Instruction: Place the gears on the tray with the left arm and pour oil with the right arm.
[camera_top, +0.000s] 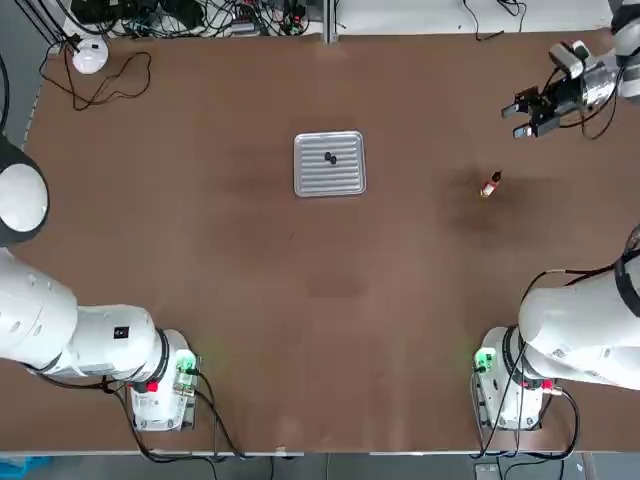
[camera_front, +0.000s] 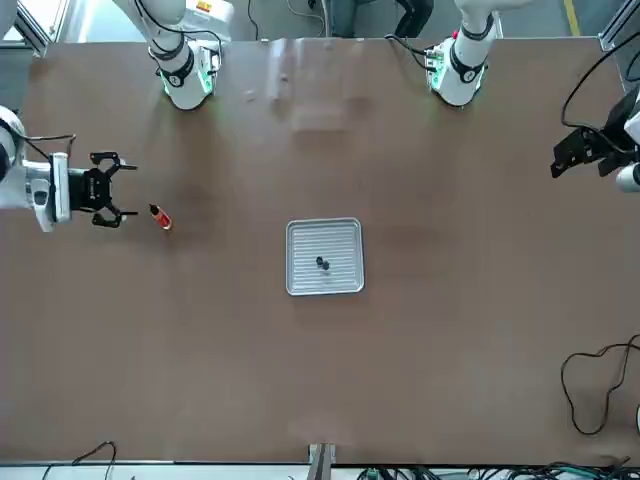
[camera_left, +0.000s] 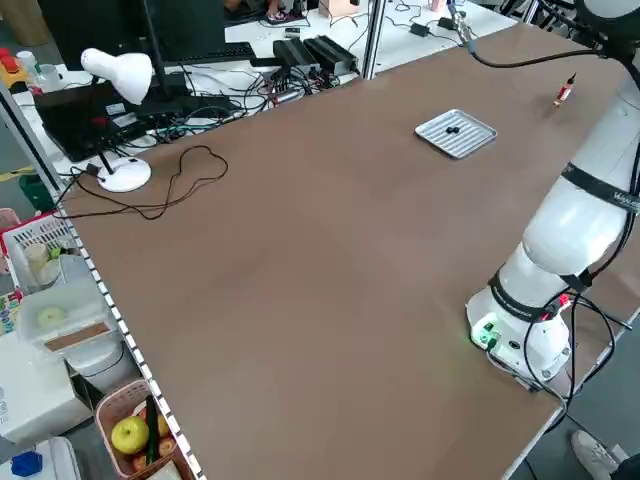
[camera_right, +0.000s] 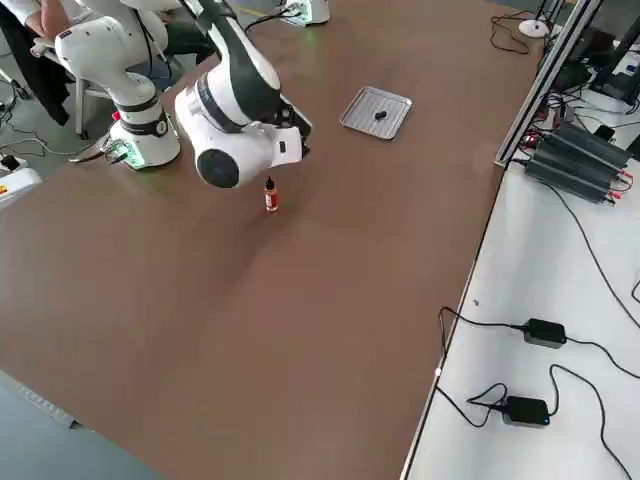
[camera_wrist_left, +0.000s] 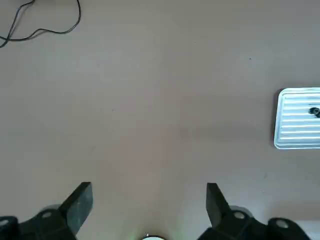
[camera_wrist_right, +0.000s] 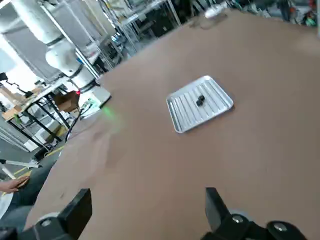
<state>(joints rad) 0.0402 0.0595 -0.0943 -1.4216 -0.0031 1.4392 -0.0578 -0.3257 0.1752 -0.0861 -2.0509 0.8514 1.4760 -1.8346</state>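
Note:
The silver ribbed tray (camera_top: 330, 175) lies at mid-table toward the far side, and two small dark gears (camera_top: 330, 157) rest side by side on it. The oil bottle (camera_top: 490, 184), with its black cap, stands on the bare table to the tray's right. My right gripper (camera_top: 528, 112) hovers open and empty beyond the bottle, near the far right corner. My left gripper (camera_wrist_left: 147, 200) hangs open and empty over the table's left side, well away from the tray (camera_wrist_left: 299, 125). The right wrist view shows the tray (camera_wrist_right: 187, 112) and gears (camera_wrist_right: 200, 100) from afar.
A white desk lamp (camera_top: 88, 55) and its black cable (camera_top: 110, 85) sit at the far left corner. Both arm bases (camera_top: 160, 385) stand on the near edge. Cables and power bricks (camera_right: 530, 330) lie on the bench past the far edge.

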